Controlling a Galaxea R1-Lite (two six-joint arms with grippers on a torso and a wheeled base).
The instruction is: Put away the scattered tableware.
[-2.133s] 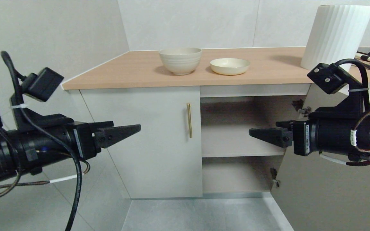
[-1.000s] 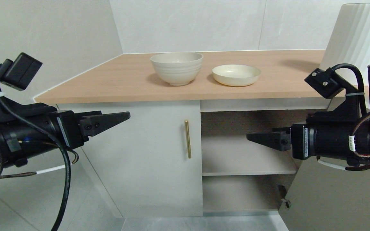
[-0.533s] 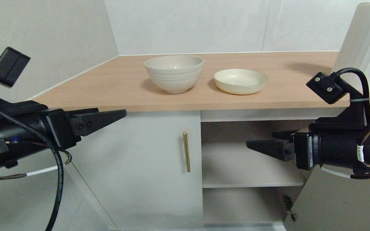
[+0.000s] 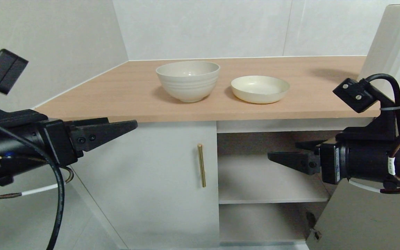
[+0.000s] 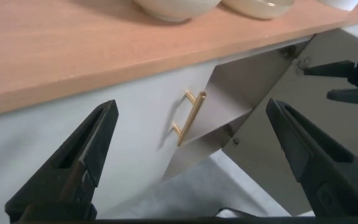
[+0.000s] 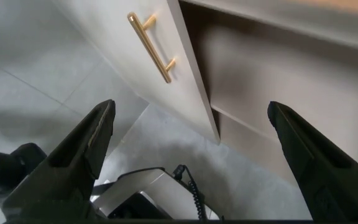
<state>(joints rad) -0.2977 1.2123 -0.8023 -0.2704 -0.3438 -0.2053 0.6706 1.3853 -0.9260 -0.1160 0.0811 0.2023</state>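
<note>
- Now, the left end effector [image 4: 122,121] is spread wide and holds nothing; in the left wrist view its 2 fingers [image 5: 79,158] stand far apart.
- It hangs in front of the cabinet's left side, just under the level of the tabletop [image 4: 116,97] front edge, pointing toward the closed door [image 4: 158,180].
- The right end effector [image 4: 282,150] is also spread wide and empty, with both fingers at the far sides of the right wrist view.
- It sits in front of the open compartment, above the inner shelf [image 4: 266,184] and below the tabletop, pointing toward the left end effector.
- Between the 2 end effectors lies the closed door's upright brass handle [image 4: 201,165], touched by neither.
- A deep ribbed bowl [image 4: 188,80] stands upright on the tabletop, above and to the right of the left end effector, well apart from it.
- A shallow cream dish [image 4: 259,88] lies just beside the bowl on its right, not touching it; it is above the right end effector and slightly to its left, well apart.
- The cabinet's right door [image 4: 359,222] hangs open below the right arm.
- A tall white ribbed vessel [image 4: 391,38] stands at the tabletop's far right, well apart from the dish.
</note>
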